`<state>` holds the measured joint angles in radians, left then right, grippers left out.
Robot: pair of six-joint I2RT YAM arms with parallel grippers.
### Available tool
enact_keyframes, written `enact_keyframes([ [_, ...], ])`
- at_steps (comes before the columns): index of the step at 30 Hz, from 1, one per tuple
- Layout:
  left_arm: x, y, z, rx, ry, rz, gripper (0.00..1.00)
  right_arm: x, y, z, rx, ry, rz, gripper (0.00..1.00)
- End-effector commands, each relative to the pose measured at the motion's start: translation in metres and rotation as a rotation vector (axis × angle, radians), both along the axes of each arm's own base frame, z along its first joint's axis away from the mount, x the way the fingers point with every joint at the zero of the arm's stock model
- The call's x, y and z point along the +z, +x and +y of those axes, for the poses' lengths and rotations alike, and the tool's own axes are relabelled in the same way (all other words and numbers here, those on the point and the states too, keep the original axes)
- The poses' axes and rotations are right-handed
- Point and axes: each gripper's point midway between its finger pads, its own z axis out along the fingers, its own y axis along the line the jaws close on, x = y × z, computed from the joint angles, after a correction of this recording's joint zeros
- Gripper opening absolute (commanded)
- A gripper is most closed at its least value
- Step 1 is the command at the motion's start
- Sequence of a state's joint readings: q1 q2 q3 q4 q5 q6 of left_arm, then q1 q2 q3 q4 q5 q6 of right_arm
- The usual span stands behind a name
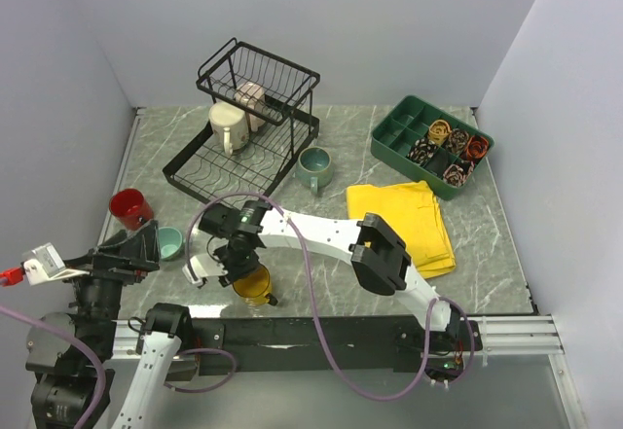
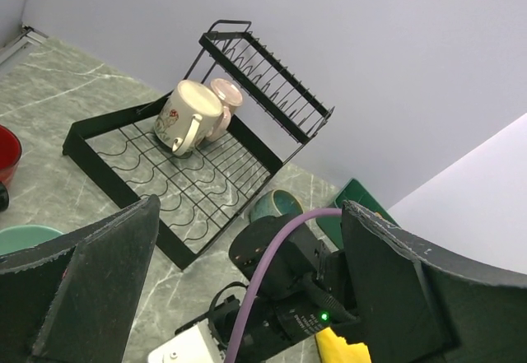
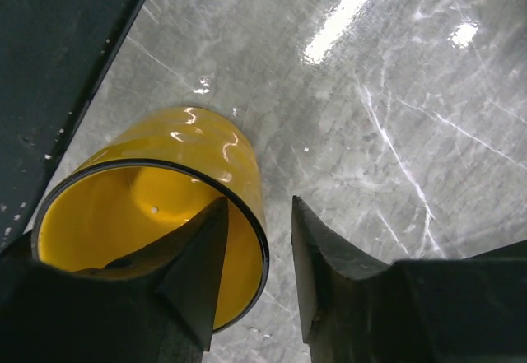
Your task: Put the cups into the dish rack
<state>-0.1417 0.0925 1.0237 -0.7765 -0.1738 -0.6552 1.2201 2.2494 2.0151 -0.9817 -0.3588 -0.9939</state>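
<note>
**Two mugs racked, the yellow one about to be picked**

Three mugs are out on the marble table (image 1: 492, 244), and the one that matters is the yellow mug (image 3: 198, 145), standing mouth-up at the near edge with its long axis vertical. The right gripper (image 3: 257, 207) hangs straight over it from above. One finger is dipped inside the bowl and the other sits outside, so the wall stands between the jaws. They are narrow, yet a sliver of table shows between the outer finger and the mug, so I would not call it pinched. I cannot pick out the handle from the wrist view.

The dish rack (image 1: 185, 149) lies beyond the mug, toward the back wall and almost straight ahead. I judge the carry to be a lift and a forward reach by the right arm, which has stretched across to the left half of the table.

The left gripper (image 1: 144, 244) is spread wide and holds nothing, with a teal bowl (image 1: 168, 244) just beside it and a red mug (image 1: 128, 205) near.

The rack's lower tier holds a cream floral mug (image 2: 185, 116), tilted, and a lilac-beige mug (image 2: 226, 95) touching it behind. I see nothing in the upper basket. A teal-green mug (image 1: 314, 166) stands on the table just beside the rack. At the far right, the green compartmented tray (image 1: 390, 120) carries small round pieces I cannot name, with a yellow cloth (image 1: 399, 220) nearer.
</note>
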Motion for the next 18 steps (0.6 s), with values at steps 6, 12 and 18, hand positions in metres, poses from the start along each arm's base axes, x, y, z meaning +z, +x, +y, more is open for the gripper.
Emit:
enact_keyframes([
  [6, 0.006, -0.008, -0.002, -0.017, -0.024, -0.033, 0.96, -0.019, 0.000, 0.002, 0.044, -0.032, -0.053, 0.33],
  [12, 0.000, -0.006, -0.010, -0.058, -0.056, -0.032, 0.96, -0.019, -0.002, -0.004, 0.067, -0.032, -0.054, 0.00],
  [18, -0.002, 0.005, -0.037, -0.202, -0.114, -0.062, 0.96, 0.012, -0.009, -0.009, 0.006, 0.043, -0.028, 0.00],
])
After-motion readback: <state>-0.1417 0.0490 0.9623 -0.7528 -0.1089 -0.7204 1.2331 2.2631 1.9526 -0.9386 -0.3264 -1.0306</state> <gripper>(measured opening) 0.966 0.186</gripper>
